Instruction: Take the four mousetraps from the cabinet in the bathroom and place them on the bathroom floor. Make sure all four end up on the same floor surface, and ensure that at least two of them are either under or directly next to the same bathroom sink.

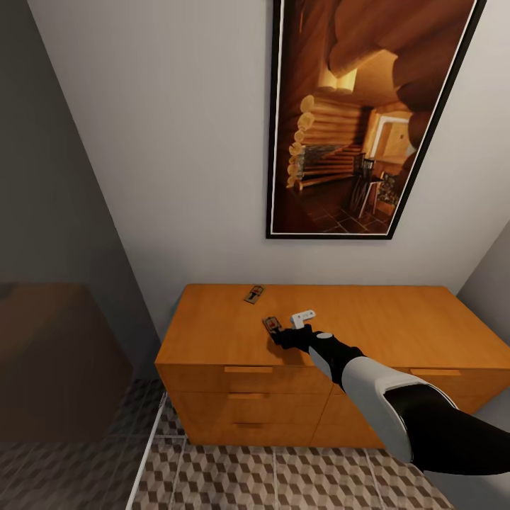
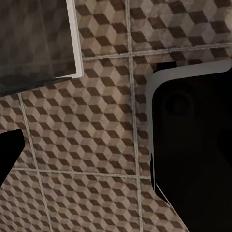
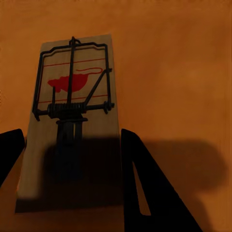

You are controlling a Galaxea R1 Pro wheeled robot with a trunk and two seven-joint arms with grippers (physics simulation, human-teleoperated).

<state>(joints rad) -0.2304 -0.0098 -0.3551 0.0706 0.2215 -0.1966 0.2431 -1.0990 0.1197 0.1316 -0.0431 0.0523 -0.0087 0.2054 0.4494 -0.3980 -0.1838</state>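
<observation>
a: head view, item one?
b: right claw (image 1: 278, 333) reaching over the top of the orange cabinet (image 1: 212, 333), tips at the near mousetrap (image 1: 271, 324). whether it is spread or closed cannot be told from here. a second mousetrap (image 1: 254, 294) lies further back, toward 11 o'clock from the first and well apart from it. a small white object (image 1: 303, 318) sits just beside the claw at 2 o'clock; its nature is unclear. framed picture (image 1: 361, 117) of a log interior on the wall above. bathroom floor (image 1: 297, 482) with cube tiles at 6 o'clock.

a: left wrist view?
b: cube-patterned tiles with pale grout, a dark white-edged body toward 3 o'clock, a pale-edged pane toward 11 o'clock. left claw: state cannot be told.

a: right wrist view?
b: the near trap (image 3: 72, 121) lies flat on the orange top, with its spring and wire bar towards its far end. one dark finger (image 3: 145, 188) is against one long edge, the other (image 3: 9, 150) against the opposite edge; jaws closed on the trap, which is held.

a: how to do it well?
b: judgement only: lower straight, keep the slab centred, close across the narrow width onto the wooden edges, clear of the wire bar. lift level, since a thin slab may tip or slide.

a: markings?
b: a red mouse silhouette and thin red lines printed on the wood. no readable lettering or brand.
</observation>
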